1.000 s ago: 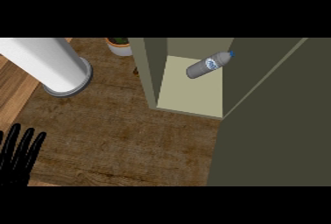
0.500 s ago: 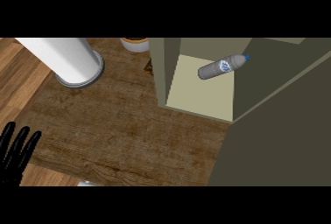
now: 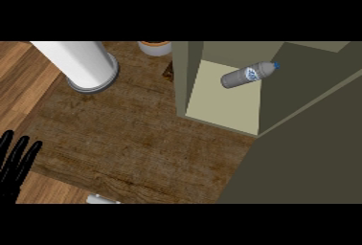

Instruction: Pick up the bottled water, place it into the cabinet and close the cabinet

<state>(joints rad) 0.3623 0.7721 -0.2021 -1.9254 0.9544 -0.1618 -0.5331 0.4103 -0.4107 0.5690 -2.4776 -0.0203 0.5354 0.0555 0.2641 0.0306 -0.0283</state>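
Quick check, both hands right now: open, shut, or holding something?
Left hand: open, fingers straight, holding nothing, at the lower left edge.
Right hand: not in view.

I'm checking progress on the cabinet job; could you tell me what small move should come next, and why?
Probably bring a hand toward the cabinet door to start swinging it shut. The bottled water already lies on its side on the cabinet's shelf, the door stands open, and only the left hand shows, open at the lower left edge.

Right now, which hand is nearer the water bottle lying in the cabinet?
Left, by default: the left hand rests open at the lower left edge, far from the bottle inside the cabinet. The right hand is out of view.
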